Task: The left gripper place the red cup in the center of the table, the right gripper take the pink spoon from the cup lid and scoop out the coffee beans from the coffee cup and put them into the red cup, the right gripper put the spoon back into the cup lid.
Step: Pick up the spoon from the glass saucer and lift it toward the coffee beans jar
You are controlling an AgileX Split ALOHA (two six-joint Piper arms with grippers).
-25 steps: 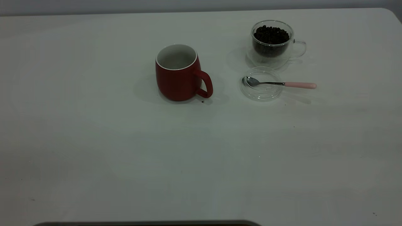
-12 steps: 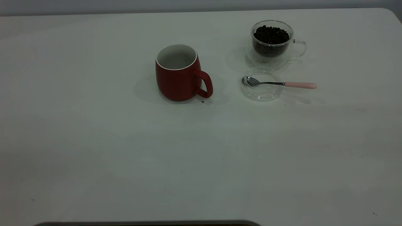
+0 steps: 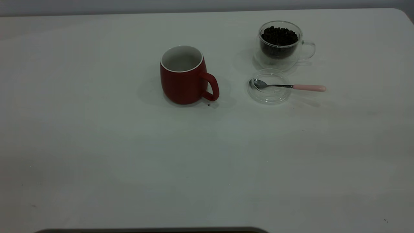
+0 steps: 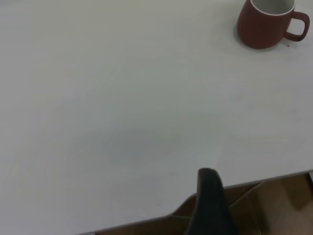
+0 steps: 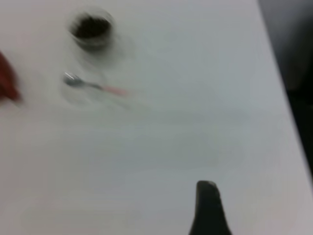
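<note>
The red cup (image 3: 182, 79) stands upright near the table's middle, its handle toward the glass things; I cannot see any beans in it. It also shows in the left wrist view (image 4: 264, 24). The glass coffee cup (image 3: 279, 43), full of dark beans, stands at the back right. In front of it lies the clear cup lid (image 3: 271, 95) with the pink-handled spoon (image 3: 309, 87) resting in it, bowl on the lid and handle pointing right. My left gripper (image 4: 209, 196) is at the table's near edge, far from the red cup. My right gripper (image 5: 208, 200) hovers over bare table, far from the spoon (image 5: 93, 86).
A stray coffee bean (image 3: 208, 104) lies by the red cup's handle. The white table (image 3: 129, 155) stretches wide in front of the objects. Its edge (image 4: 244, 183) shows in the left wrist view, with brown floor beyond.
No object on the table has moved. Faint shadows over the table's left and right sides have faded.
</note>
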